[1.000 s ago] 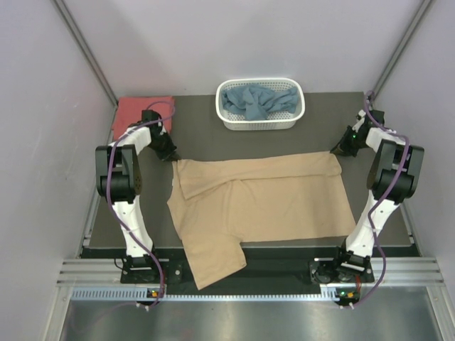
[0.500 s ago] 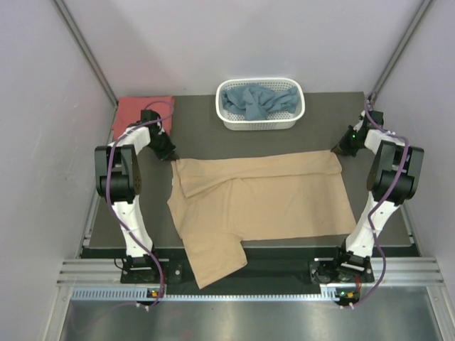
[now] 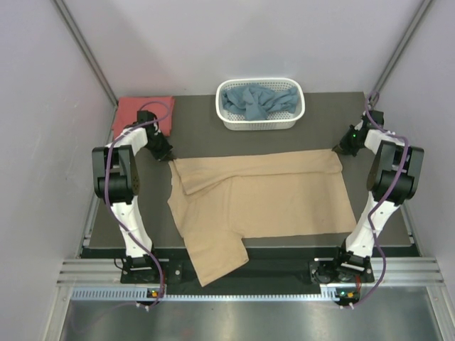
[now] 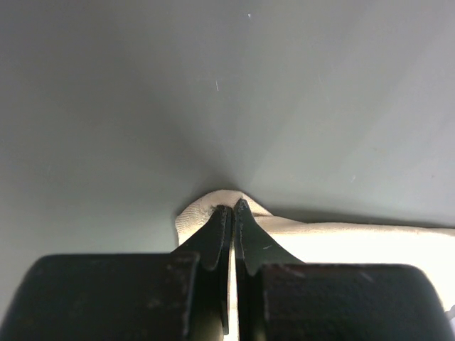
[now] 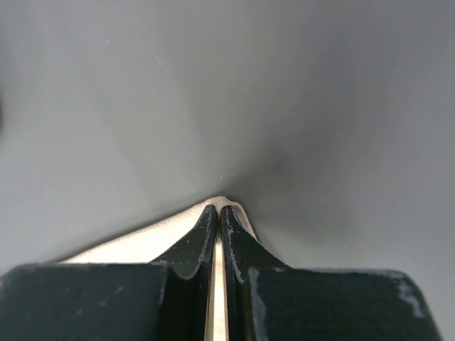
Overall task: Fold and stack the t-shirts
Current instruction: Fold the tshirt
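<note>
1. We see the tan t-shirt (image 3: 270, 195) spread over the middle of the dark table (image 3: 206, 138). It lies mostly flat, and its far edge runs left to right between the two grippers.
2. The shirt's near-left part hangs over the table's near edge, beside the left arm's base. At its far-left part a flap is doubled over on top of the cloth.
3. The left gripper (image 4: 232, 207) sits at the shirt's far-left corner. In the left wrist view its fingers are pressed together with tan cloth pinched between them, and a small bunch bulges just past the tips.
4. The right gripper (image 5: 216, 209) sits at the far-right corner. In the right wrist view its fingers are clamped on a thin point of tan cloth, and the rest of the cloth runs off toward the lower left of that view.
5. Both pinched corners are low, close to the table. We cannot tell whether they touch it or are just off it.
6. The coral-red t-shirt (image 3: 138, 110) lies folded flat at the table's far-left corner, just behind the left gripper and apart from the tan one.
7. The blue t-shirt (image 3: 252, 101) is crumpled inside the white basket (image 3: 259, 126). The basket stands at the middle of the table's far edge, with bare table between it and the tan shirt.
8. Both arms reach from the near edge out to those far corners, and a purple cable runs along each.
</note>
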Robot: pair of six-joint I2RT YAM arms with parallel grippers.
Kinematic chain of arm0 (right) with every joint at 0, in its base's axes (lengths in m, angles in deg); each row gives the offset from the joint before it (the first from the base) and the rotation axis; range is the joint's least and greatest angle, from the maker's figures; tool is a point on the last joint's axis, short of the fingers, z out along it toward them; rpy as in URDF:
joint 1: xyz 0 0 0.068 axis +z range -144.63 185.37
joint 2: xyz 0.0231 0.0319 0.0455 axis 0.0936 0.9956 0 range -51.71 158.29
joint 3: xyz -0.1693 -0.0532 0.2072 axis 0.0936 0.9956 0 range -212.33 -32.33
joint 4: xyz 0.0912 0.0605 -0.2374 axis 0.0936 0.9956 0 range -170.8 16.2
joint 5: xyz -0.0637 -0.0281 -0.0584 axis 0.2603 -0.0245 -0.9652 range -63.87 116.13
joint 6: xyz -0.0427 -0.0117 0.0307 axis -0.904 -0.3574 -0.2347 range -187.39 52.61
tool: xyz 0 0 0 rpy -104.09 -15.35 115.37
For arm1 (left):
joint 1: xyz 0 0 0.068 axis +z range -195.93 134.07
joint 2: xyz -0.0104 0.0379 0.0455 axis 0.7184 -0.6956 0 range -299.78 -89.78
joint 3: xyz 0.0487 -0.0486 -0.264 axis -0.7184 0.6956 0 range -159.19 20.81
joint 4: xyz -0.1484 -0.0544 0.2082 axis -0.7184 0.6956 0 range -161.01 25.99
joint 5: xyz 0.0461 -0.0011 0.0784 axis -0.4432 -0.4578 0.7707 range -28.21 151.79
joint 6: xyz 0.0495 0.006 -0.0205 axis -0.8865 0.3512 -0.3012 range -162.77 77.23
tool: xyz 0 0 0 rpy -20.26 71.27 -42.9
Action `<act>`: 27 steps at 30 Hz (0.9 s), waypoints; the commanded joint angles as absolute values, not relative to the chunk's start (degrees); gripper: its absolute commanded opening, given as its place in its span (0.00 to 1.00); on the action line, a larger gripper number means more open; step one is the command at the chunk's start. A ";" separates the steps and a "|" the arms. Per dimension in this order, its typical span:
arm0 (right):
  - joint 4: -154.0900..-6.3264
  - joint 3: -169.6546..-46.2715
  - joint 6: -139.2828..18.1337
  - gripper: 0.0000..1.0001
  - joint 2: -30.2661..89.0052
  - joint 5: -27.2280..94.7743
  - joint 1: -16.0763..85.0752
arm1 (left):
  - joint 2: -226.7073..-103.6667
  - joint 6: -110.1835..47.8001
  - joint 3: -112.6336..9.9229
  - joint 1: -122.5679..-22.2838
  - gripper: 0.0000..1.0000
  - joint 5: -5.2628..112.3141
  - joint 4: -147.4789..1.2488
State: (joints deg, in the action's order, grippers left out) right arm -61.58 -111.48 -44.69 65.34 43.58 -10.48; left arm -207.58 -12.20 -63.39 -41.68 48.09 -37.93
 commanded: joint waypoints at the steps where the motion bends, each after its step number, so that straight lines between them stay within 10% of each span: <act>1: -63.23 -111.87 -46.29 0.00 67.29 38.70 -10.80 | -206.85 -12.45 -64.44 -40.21 0.00 51.68 -39.81; 3: -62.26 -112.57 -46.47 0.00 67.47 38.70 -10.89 | -206.85 -12.54 -65.23 -40.21 0.03 52.21 -39.46; 7: -57.96 -116.60 -47.08 0.04 68.52 38.53 -10.71 | -205.98 -12.71 -67.69 -40.21 0.40 53.52 -36.39; 10: -53.40 -119.85 -47.53 0.29 68.43 37.48 -10.45 | -203.70 -12.89 -67.95 -40.21 0.50 55.02 -34.55; 20: -39.50 -129.19 -50.59 0.50 60.11 28.16 -9.14 | -188.50 -17.10 -61.64 -41.00 0.56 59.15 -28.57; 27: -41.34 -119.88 -52.89 0.51 48.15 25.95 0.96 | -172.41 -19.22 -48.19 -60.11 0.35 68.37 -24.79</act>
State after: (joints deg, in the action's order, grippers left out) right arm -41.32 -122.72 -50.94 56.01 27.19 -5.00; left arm -176.61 -17.49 -52.70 -50.11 62.43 -29.04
